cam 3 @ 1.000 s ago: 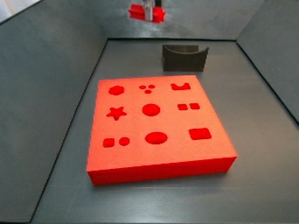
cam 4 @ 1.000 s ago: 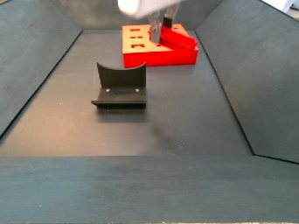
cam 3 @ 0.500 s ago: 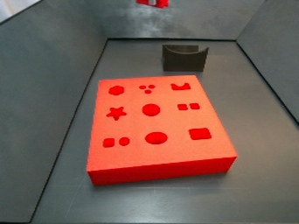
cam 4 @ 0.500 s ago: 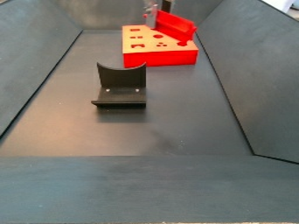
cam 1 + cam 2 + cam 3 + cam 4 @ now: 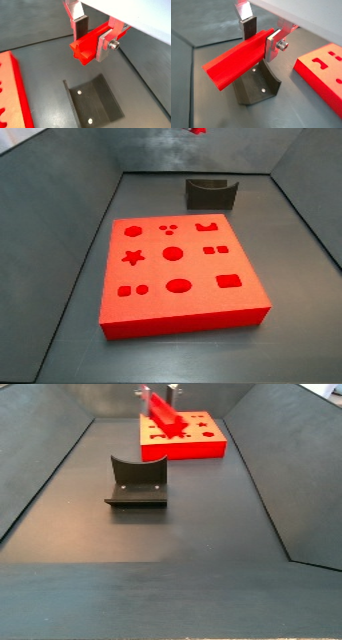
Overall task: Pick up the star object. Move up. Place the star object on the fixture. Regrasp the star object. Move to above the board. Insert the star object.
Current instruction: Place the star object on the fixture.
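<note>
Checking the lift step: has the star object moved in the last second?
Yes. In a side view the star object, held in the gripper, has risen further above the fixture, nearly leaving the frame.

Side cams face opposite ways: one behind board (image 5: 178,268), one behind fixture (image 5: 136,483). Wrist cams sit close on gripper (image 5: 92,40), sharing fixture below.

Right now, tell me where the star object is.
The star object is clamped in the tool, held in the air above the fixture in both wrist views, with the board off to one side.
</note>
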Tool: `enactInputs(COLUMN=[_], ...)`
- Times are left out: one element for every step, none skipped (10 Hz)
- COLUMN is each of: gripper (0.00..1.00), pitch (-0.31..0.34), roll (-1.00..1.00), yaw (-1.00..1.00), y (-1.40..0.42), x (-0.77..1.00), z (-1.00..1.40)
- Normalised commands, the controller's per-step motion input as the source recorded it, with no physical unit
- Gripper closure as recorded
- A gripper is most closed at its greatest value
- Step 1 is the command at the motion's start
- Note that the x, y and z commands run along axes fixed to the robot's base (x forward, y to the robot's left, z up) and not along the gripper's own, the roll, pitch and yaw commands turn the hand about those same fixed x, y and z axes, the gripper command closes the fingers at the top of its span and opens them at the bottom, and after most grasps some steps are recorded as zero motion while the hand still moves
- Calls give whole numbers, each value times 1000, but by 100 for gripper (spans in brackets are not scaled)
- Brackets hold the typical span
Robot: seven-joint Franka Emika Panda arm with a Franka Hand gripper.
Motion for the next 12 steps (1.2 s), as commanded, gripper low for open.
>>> enactInputs(gripper=[100,100,100,100,100,100,100,100,100,100,100,100], pitch=[128,158,213,267,263,249,225,44,34,34,46,60], roll=[125,137,157,179,157,130,105,-1000,-1000,-1000,-1000,-1000], yaw=[-1000,-1000,-1000,-1000,-753,-511,-277,19,42,32,20,12], y=[59,44,26,19,15,12,8,-427,-403,-213,-81,-22], x=[661,558,429,341,259,181,84,100,89,81,70,65], z=[11,8,10,7,6,5,8,-109,-112,-90,-46,-27])
